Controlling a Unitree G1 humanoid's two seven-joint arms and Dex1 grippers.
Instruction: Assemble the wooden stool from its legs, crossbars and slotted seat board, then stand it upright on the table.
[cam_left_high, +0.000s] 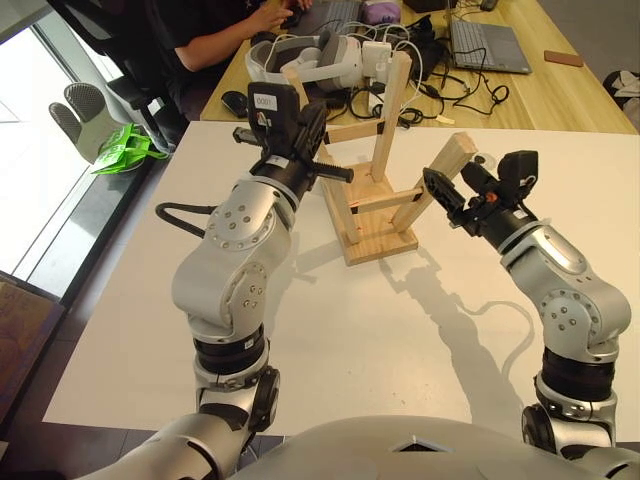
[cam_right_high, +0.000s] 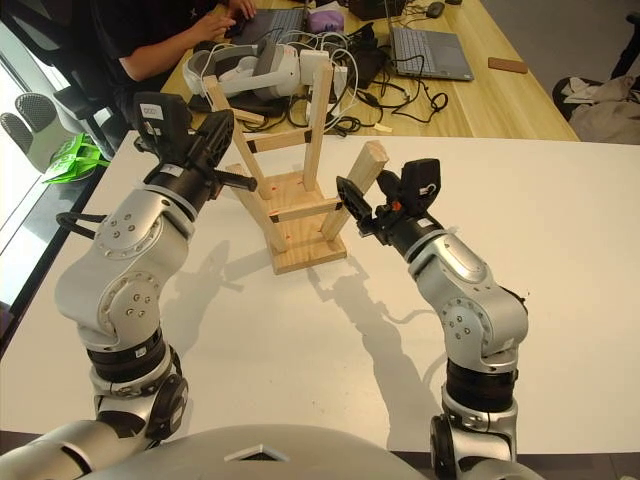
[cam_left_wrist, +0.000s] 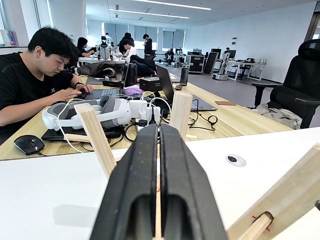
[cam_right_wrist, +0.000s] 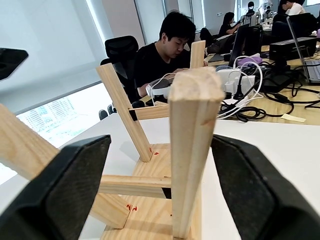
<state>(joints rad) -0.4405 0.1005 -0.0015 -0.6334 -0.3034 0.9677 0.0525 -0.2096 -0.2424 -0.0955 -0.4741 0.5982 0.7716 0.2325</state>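
Though upturned, stool (cam_left_wrist: 98, 139) behind left fingers (cam_left_wrist: 134, 192)

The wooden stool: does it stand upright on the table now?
No, the stool rests on its seat board, with its legs pointing up.

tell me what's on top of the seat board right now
Legs joined by crossbars stand up from the seat board, which lies flat on the table. Their feet point up into the air.

A number was legible on the small white sticker (cam_left_high: 263, 99) on the black housing (cam_left_high: 287, 108) behind the left gripper (cam_left_high: 322, 150).
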